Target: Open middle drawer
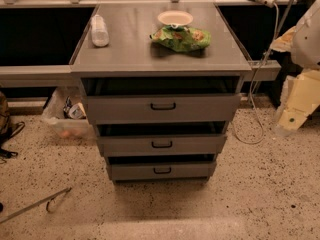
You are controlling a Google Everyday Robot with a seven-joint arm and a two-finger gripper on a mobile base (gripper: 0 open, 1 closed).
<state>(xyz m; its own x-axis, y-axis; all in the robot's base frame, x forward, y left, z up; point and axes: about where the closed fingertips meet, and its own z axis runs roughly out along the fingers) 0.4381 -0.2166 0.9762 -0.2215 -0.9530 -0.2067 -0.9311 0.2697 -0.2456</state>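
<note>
Ctr of view: wide, shallow grey metal middle drawer [200, 145], second of three in a grey metal cabinet [150, 54]. Flat front w/ small black loop handle [161, 144] at mid-width. Dark band above the front; pulled out a little or merely shadowed, hard to say from this angle.

Directly above: top drawer [125, 109], tallest and widest front, same handle type, dark gap btwn front and cabinet top. Directly below: bottom drawer [190, 171], narrowest front, close to the floor.

On the cabinet top, L to R:
- clear plastic bottle [100, 30], lying on its side near the L edge;
- round white bowl [175, 18], toward the rear;
- crumpled green snack bag [181, 38], just in front of the bowl.

Beside the cabinet at L: clear plastic bin [62, 124] on speckled beige floor [250, 194]. At R: white cable [252, 109], hanging down and looping on the floor. Lower L corner: thin metal rod [30, 209], lying flat.

Far R edge of view: cream-coloured gripper [292, 114], high over the floor, well apart from the cabinet, approx. level w/ the top drawer in the view. Degree of opening and any hold: cannot tell.
</note>
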